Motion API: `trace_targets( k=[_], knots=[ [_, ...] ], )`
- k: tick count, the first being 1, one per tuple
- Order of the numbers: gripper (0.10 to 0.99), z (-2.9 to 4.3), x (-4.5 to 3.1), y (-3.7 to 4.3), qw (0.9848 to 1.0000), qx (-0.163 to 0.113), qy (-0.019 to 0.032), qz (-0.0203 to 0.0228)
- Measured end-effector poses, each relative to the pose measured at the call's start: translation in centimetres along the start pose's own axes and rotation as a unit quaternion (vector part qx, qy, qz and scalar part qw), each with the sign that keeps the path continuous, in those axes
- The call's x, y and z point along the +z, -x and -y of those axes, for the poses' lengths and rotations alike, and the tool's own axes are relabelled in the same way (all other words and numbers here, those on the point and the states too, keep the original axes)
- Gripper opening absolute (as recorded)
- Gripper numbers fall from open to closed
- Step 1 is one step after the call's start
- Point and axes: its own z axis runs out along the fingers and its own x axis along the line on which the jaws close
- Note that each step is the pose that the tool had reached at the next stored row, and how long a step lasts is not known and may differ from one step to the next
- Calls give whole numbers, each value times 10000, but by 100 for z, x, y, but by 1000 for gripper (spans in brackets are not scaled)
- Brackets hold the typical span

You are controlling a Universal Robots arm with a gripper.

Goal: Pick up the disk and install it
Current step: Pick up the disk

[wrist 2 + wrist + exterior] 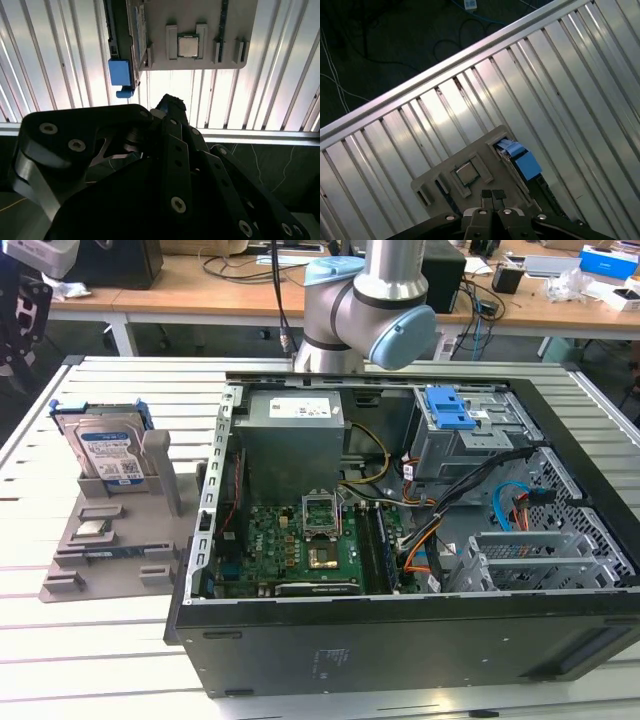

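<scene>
The disk (110, 455) stands on edge in a slot at the far end of a grey holder (120, 560), on the exterior view's left. It is silver with a white-and-blue label and a blue frame. In both wrist views its blue frame corner (120, 72) (522, 162) shows from above. My gripper (20, 325) hangs high beyond the holder, near the table's far left corner, well apart from the disk. Its fingertips (492, 195) sit together with nothing between them. The black gripper body (170, 107) hides the lower part of the second wrist view.
An open computer case (400, 640) lies on the slatted aluminium table (100, 660), with a grey drive bay topped by a blue latch (450, 410) at its far right. A small square chip (92, 530) (188, 46) (468, 174) rests on the holder. Cluttered desks stand behind.
</scene>
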Motion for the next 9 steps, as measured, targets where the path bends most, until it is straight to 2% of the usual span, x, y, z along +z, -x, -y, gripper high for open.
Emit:
trace_targets(
  k=[9],
  knots=[
    [106,0,0,0,9991,-421,10,-19]
  ],
)
